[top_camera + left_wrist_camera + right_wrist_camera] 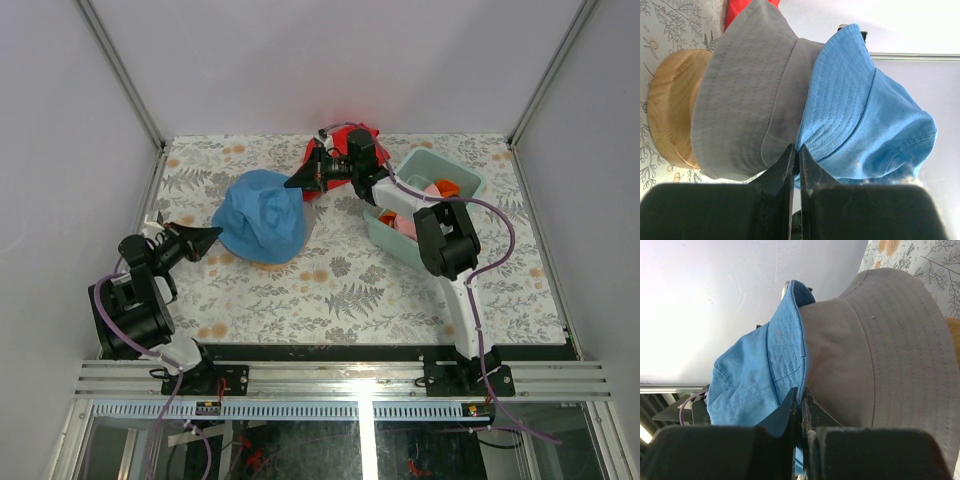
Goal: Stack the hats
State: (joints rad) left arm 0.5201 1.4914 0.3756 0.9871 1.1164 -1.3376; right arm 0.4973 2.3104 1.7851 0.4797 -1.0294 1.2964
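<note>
Seating the blue hat (262, 215) squarely on the grey hat (745, 100) is judged to be the step in hand. The blue hat is draped over the grey one, which is carried by the wooden stand (670, 105) on the left part of the table. The left gripper (214, 234) is clenched at the blue brim's left edge, and the right gripper (292, 182) is pinched shut on the brim at its far right; cloth appears to be caught in both. An even downward pull on both sides is advised, so that the crown is not dragged askew and the stand is not tipped. The pink hat (405, 222) and the orange hat (447, 186) are seen in the teal bin (455, 163). The tabletop (350, 290) is covered in a floral print, a red cloth (362, 131) is laid at the back, and the space is enclosed by plain white walls (330, 60).
</note>
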